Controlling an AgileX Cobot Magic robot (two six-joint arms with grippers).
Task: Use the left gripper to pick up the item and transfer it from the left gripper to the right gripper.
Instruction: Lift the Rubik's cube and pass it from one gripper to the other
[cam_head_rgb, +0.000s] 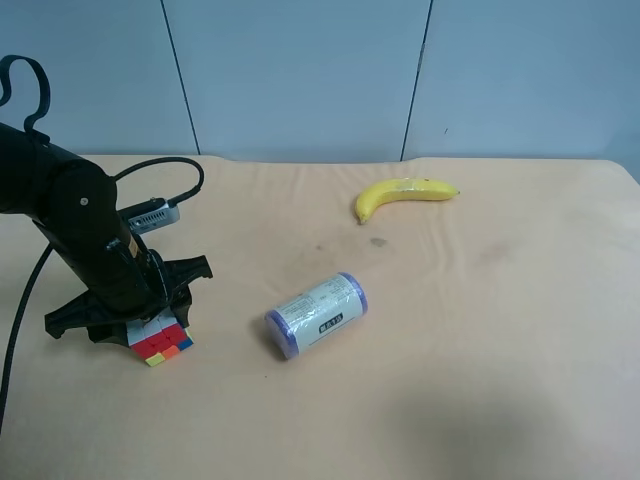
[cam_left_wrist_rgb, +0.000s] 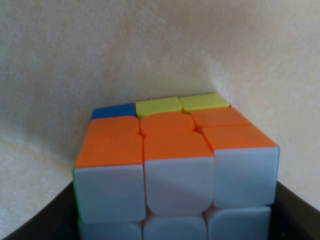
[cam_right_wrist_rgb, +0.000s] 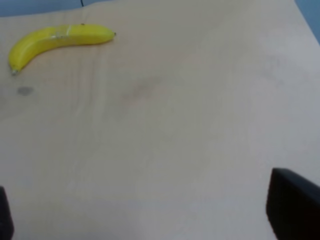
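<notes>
The item (cam_head_rgb: 163, 343), a small puzzle cube with red, yellow, orange and blue squares, rests on the tan table under the arm at the exterior high view's left. That arm's left gripper (cam_head_rgb: 140, 318) is down over it. In the left wrist view the item (cam_left_wrist_rgb: 175, 160) fills the frame with orange and white faces, wedged between two black fingers (cam_left_wrist_rgb: 42, 222), so the gripper is shut on it. The right gripper (cam_right_wrist_rgb: 150, 217) stands open over bare table, with only its fingertips (cam_right_wrist_rgb: 295, 207) showing; its arm is outside the exterior high view.
A white cylinder with purple ends (cam_head_rgb: 317, 314) lies on its side near the table's middle, to the right of the cube. A yellow banana (cam_head_rgb: 405, 192) (cam_right_wrist_rgb: 55, 40) lies further back. A black cable (cam_head_rgb: 20, 330) trails from the arm toward the front edge.
</notes>
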